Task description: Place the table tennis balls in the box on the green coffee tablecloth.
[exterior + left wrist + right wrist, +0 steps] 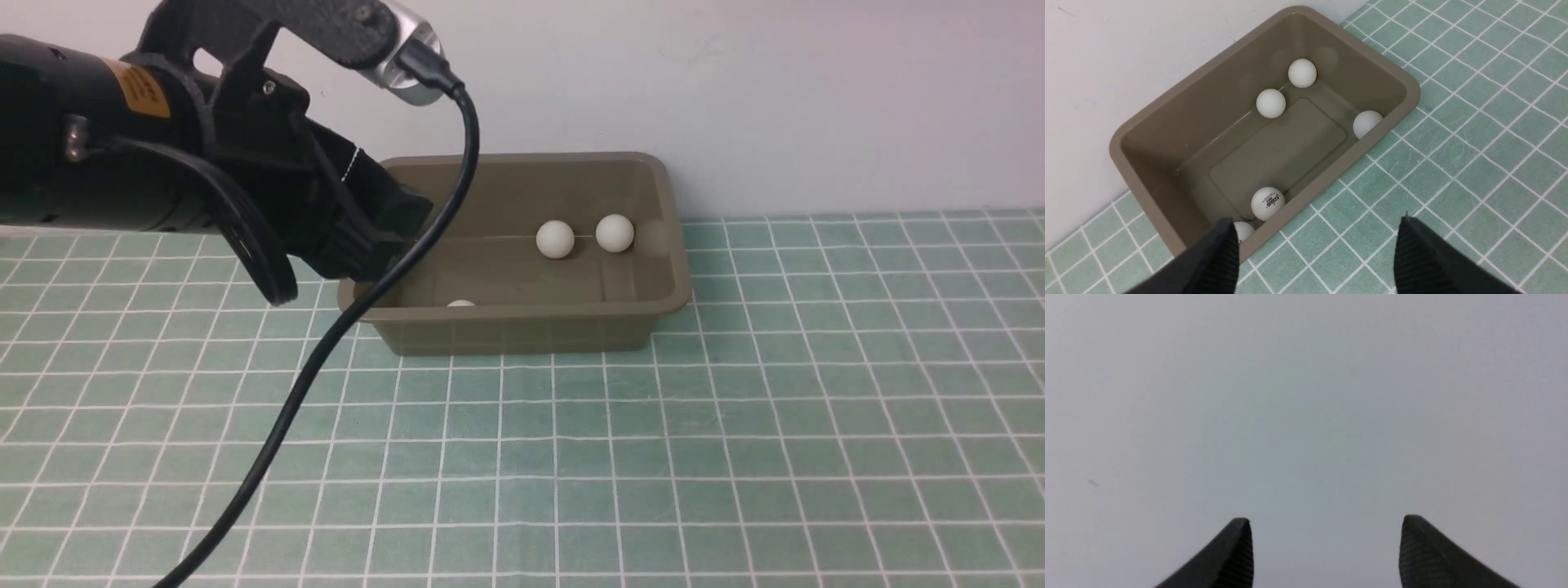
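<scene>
The olive-brown box (pixel 571 322) stands on the green coffee tablecloth (pixel 735 425) against the back wall. Several white table tennis balls lie inside it. In the left wrist view two sit by the far wall (pixel 1302 73) (pixel 1271 103), one in a corner (pixel 1367 123), and a logo ball (pixel 1267 203) lies at the near end beside another, half hidden behind a finger. My left gripper (pixel 1316 220) hovers open above the box's left end (pixel 392 233), empty. My right gripper (pixel 1326 519) is open and empty, facing a blank grey surface; it is out of the front view.
A pale wall (pixel 735 98) rises directly behind the box. My left arm's black cable (pixel 326 351) hangs in a loop down over the cloth in front of the box's left end.
</scene>
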`<action>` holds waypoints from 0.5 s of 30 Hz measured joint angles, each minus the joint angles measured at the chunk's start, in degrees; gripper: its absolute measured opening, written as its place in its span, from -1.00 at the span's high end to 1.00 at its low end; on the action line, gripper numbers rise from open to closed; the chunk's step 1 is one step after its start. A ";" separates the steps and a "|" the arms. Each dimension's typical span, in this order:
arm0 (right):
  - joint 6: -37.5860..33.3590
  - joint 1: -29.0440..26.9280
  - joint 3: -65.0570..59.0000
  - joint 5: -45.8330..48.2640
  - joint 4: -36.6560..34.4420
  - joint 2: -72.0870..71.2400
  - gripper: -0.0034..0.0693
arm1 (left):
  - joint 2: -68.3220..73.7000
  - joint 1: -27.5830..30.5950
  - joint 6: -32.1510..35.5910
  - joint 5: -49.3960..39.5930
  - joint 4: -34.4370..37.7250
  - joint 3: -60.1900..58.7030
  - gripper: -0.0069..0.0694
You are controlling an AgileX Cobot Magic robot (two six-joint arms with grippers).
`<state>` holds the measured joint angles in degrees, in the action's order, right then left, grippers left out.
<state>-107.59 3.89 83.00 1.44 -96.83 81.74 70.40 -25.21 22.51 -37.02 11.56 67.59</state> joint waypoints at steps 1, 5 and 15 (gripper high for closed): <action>0.19 0.00 0.00 0.74 -0.51 -0.97 -0.31 | 0.00 0.00 0.00 0.04 0.00 0.00 -0.39; 6.56 0.00 0.00 16.74 -2.52 -6.58 -0.11 | 0.00 0.00 0.00 0.68 0.08 0.00 -0.39; 26.34 0.00 0.00 56.29 10.98 -7.83 0.12 | 0.00 0.00 0.00 1.38 2.63 0.00 -0.39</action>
<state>-81.25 3.89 83.00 57.73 -85.86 73.91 70.40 -25.21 22.51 -35.64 14.20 67.59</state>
